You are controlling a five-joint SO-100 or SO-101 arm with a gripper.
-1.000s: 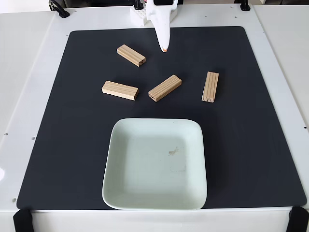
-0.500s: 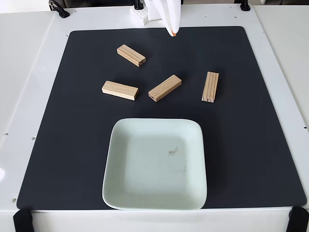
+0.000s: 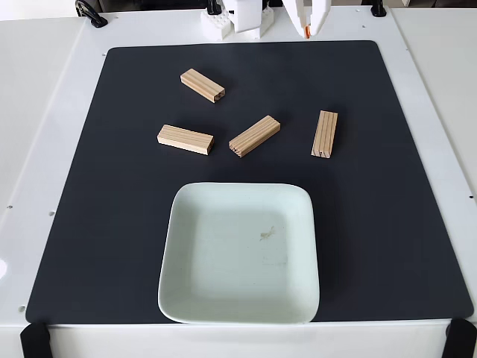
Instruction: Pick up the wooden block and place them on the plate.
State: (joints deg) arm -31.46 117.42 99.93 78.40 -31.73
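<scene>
Listing contents, fixed view, looking down on a white table (image 3: pixel 45 89) with a black mat (image 3: pixel 104 224).

Item 1: gripper (image 3: pixel 307 31), at the top edge of the frame, over the far border of the mat, well apart from every block. Only the white tips with an orange end show; the fingers are closed.

Item 2: wooden block, far left (image 3: pixel 202 85). Long axis diagonal, upper left to lower right.

Item 3: wooden block, left (image 3: pixel 185 139). Long axis nearly across the frame, right end slightly lower.

Item 4: wooden block, centre (image 3: pixel 255 136). Long axis diagonal, lower left to upper right; just beyond the plate's far rim, not touching it.

Item 5: wooden block, right (image 3: pixel 324 134). Long axis almost straight up the frame, grooved face upward; nearest the gripper's column.

Item 6: plate (image 3: pixel 179 291), pale green, square, near side of mat, holding no block; small brown speck near its middle.

Handling note, as a judgement: the step in hand is the approach to a first block. Best done by descending over the block's middle, fingers straddling the short width, square to the long axis, then lifting clear of the rim before release.
</scene>
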